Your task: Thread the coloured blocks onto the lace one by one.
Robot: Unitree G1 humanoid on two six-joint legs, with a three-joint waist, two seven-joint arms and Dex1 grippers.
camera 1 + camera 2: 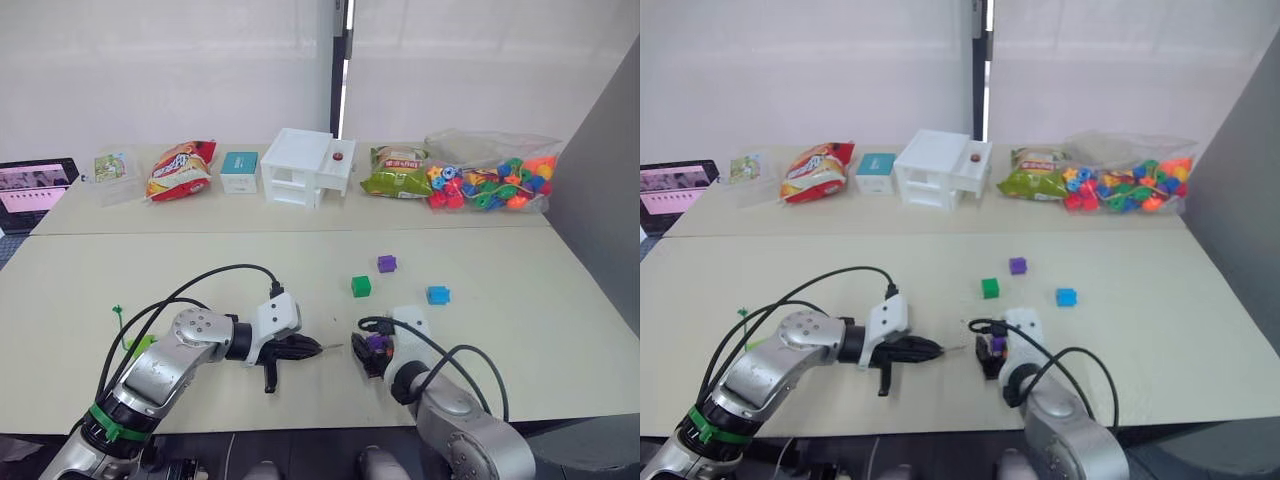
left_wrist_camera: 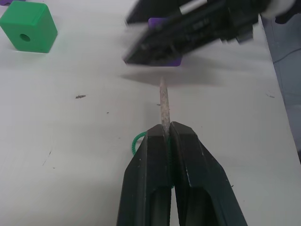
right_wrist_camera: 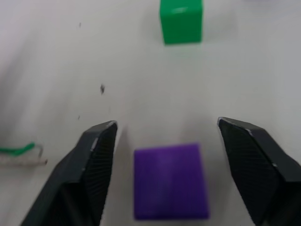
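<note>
- Near the front edge of the table (image 1: 560, 330), your left gripper (image 1: 316, 349) is clamped on the lace (image 2: 164, 106), and its stiff greyish tip points toward your right gripper (image 1: 368, 352).
- Your left wrist view shows what the head views cannot: the tip projects from between the closed fingers, with a small green loop of string beside them, and ends just short of the right gripper's blurred fingers (image 2: 188, 35) and the purple block (image 2: 162, 23) behind them.
- Your right wrist view shows the right gripper's fingers apart, with the purple block (image 3: 170, 181) on the table between them and touching neither, and the lace tip to one side.
- From the head views you can see the lace's knotted green end (image 1: 118, 316) lying well apart, by your left arm.
- Farther back on the table lie a green block (image 1: 361, 286), a second purple block (image 1: 387, 264) and a blue block (image 1: 437, 295), all loose.
</note>
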